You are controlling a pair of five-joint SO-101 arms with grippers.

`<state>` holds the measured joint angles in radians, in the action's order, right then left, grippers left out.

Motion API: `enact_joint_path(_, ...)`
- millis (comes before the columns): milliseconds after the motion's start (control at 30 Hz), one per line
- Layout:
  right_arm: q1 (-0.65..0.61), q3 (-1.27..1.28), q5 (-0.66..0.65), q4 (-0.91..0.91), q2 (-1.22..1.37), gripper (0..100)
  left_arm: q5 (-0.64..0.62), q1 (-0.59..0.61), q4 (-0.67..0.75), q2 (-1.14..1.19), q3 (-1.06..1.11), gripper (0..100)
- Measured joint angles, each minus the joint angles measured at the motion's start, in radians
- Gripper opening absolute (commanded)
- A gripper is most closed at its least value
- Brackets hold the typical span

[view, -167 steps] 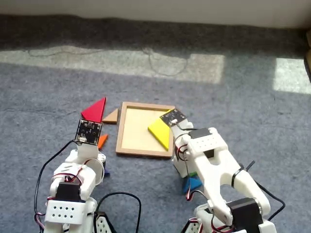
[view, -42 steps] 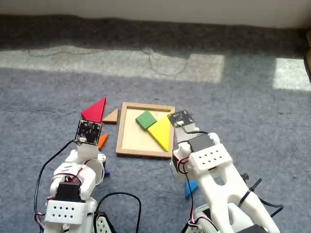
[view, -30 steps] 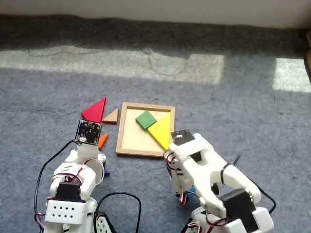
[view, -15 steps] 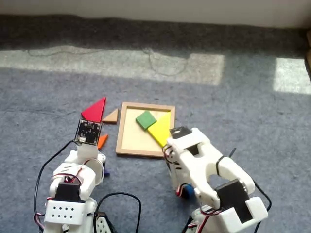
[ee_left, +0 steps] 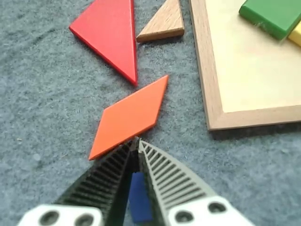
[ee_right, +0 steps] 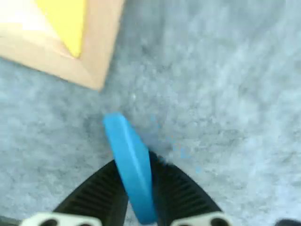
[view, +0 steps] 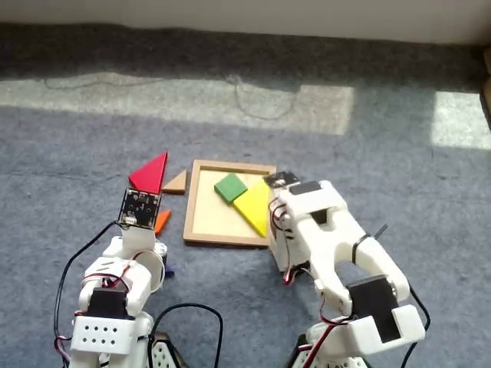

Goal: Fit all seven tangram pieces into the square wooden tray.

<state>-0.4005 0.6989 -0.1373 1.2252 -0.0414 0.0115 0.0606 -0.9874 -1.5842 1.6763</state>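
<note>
The square wooden tray [view: 201, 230] holds a green square [view: 230, 188] and a yellow triangle [view: 255, 207]. On the carpet to its left lie a red triangle [view: 149, 175], a small wooden triangle [view: 176, 182] and an orange parallelogram [ee_left: 129, 117]. My left gripper [ee_left: 135, 141] is shut, its tips at the parallelogram's near corner, and a dark blue piece [ee_left: 139, 200] lies beneath its fingers. My right gripper [ee_right: 134, 162] is shut on a light blue piece [ee_right: 129, 155], held on edge just off the tray's corner [ee_right: 94, 70]. In the high view the right arm [view: 322, 230] covers that gripper.
Grey carpet lies all around, with open floor beyond the tray and to the right. The left arm [view: 126, 261] stands at the near left, close to the loose pieces. A thin cable [view: 253, 100] lies on the far carpet.
The right arm left the green square in the tray, drew back to the light blue piece near the tray's near right corner, and now holds it. The left arm stayed still.
</note>
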Motion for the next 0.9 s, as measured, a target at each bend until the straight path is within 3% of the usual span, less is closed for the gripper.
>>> enact_joint_path(233,0.008,-0.127,-0.098,0.176,0.000,0.4,0.000,0.000,0.000,0.000,0.000,1)
enact_joint_path(600,0.008,-0.146,-0.227,0.196,-0.074,0.4,0.000,0.000,0.000,0.000,0.000,1)
enact_joint_path(800,0.008,-0.143,-0.229,0.173,-0.354,0.9,0.000,0.000,0.000,0.000,0.000,1)
enact_joint_path(900,0.008,-0.107,-0.141,0.109,-0.399,1.4,0.000,0.000,0.000,0.000,0.000,1)
